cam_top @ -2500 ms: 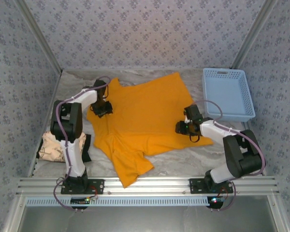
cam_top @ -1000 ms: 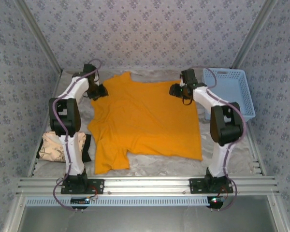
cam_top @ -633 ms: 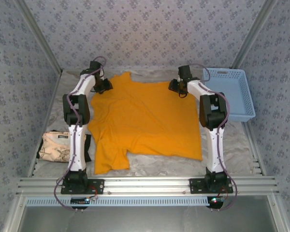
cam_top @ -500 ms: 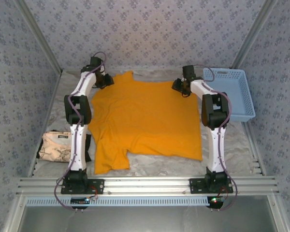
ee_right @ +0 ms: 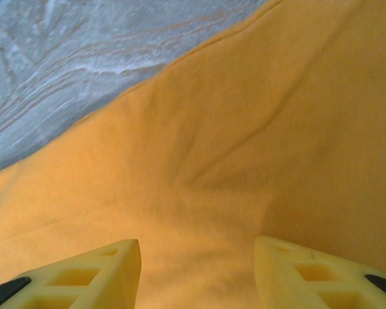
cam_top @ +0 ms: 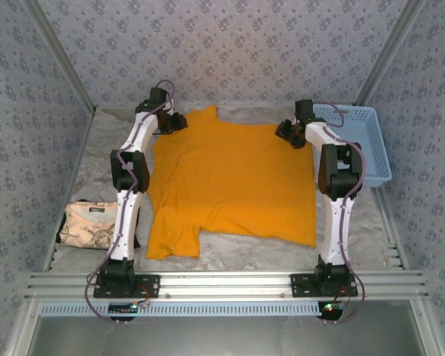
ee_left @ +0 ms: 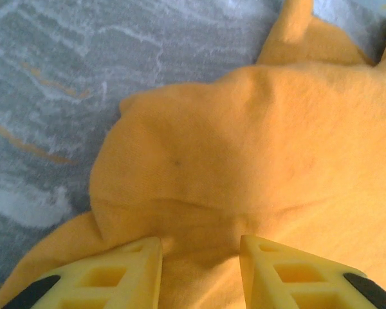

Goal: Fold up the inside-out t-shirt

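Since moment ago, inside-out t-shirt (cam_top: pixel 230 185) has slid right and toward back, both arms reaching further. Shirt lies spread flat mid-table, one sleeve at near left. No fold made yet; judged flattening stage, all folds left to do. Left gripper (cam_top: pixel 176 123) at far left corner, fingers (ee_left: pixel 116 277) apart at bunched hump of cloth. Right gripper (cam_top: pixel 288 132) at far right corner, fingers (ee_right: pixel 83 277) apart over cloth; grip cannot tell.

Plain orange-yellow t-shirt (cam_top: pixel 230 182); pale blue latticed basket (cam_top: pixel 354 111); grey marbled table (cam_top: pixel 259 256); grey floral-print walls (cam_top: pixel 230 52); beige cloth (cam_top: pixel 85 226) with dark line drawing, lower left.
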`<action>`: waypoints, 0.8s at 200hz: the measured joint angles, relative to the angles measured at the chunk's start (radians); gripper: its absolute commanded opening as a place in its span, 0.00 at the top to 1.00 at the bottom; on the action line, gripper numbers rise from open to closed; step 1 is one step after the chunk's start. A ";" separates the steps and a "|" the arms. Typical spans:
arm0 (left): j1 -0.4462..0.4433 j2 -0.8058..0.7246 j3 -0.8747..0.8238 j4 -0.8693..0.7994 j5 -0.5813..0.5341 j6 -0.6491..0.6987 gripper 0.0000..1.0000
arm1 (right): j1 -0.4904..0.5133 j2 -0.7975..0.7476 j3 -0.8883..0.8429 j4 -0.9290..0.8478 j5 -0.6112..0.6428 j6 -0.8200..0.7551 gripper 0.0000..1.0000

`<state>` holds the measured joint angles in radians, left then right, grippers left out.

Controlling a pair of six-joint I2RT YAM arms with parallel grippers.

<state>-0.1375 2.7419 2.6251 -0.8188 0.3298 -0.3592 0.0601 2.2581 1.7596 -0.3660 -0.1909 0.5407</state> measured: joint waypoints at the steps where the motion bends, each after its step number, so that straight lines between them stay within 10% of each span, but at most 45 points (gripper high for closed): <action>1: 0.000 -0.003 -0.005 -0.002 -0.002 0.003 0.62 | 0.000 -0.005 -0.005 0.000 0.000 -0.002 0.47; 46: -0.008 -0.329 -0.286 -0.051 -0.079 0.093 0.61 | 0.018 -0.370 -0.226 -0.015 -0.008 -0.084 0.45; 99: -0.148 -1.114 -0.973 0.110 -0.169 0.216 0.45 | 0.120 -0.853 -0.444 -0.021 0.036 -0.348 0.41; 119: -0.245 -1.391 -1.276 0.184 -0.189 0.306 0.20 | 0.209 -0.969 -0.472 -0.069 0.043 -0.541 0.38; 160: -0.455 -1.827 -1.707 0.128 -0.096 0.656 0.18 | 0.354 -1.238 -0.739 -0.246 -0.022 -1.031 0.33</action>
<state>-0.5922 0.9146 0.9184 -0.6907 0.2340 0.2966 0.4145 1.0199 1.0203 -0.6121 -0.2131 -0.4904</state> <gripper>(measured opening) 0.815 0.661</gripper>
